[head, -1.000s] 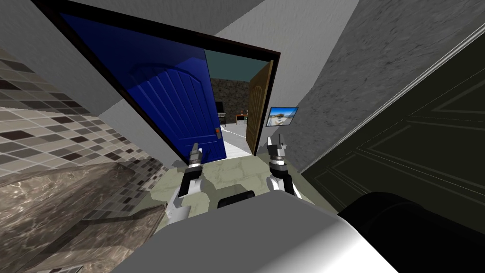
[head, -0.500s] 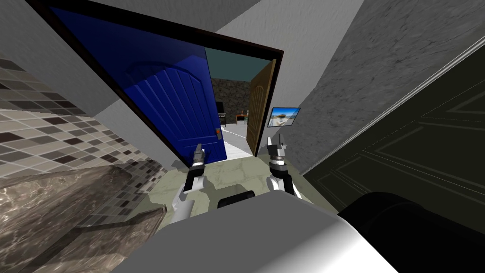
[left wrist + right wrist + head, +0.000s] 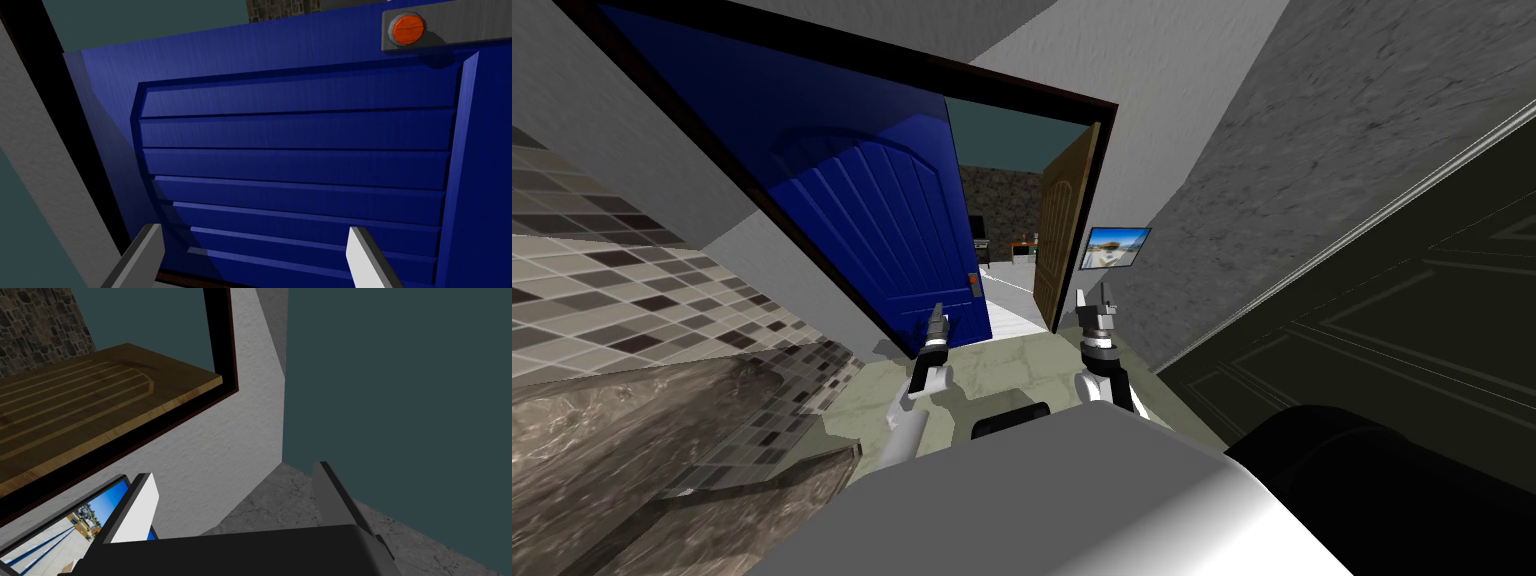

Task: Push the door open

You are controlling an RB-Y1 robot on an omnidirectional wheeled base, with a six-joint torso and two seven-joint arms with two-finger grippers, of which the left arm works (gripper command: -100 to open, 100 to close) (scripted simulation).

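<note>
poised at the ajar ribbed blue door with left gripper spread, empty; next, press forward near round orange knob.

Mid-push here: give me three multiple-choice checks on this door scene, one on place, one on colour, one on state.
1. What does the left claw face?
A. a window
B. the blue door, at its ribbed panel
C. a cupboard

2. What colour is the round knob on the door's grey plate?
A. orange
B. green
C. white

3. How do the left claw's fingers stand?
A. shut on the knob
B. shut on nothing
C. open

Key:
1 B, the left wrist view looks straight onto the blue ribs between the fingers.
2 A, the knob shows orange against the grey plate.
3 C, the fingers stand wide apart and grip nothing.
</note>
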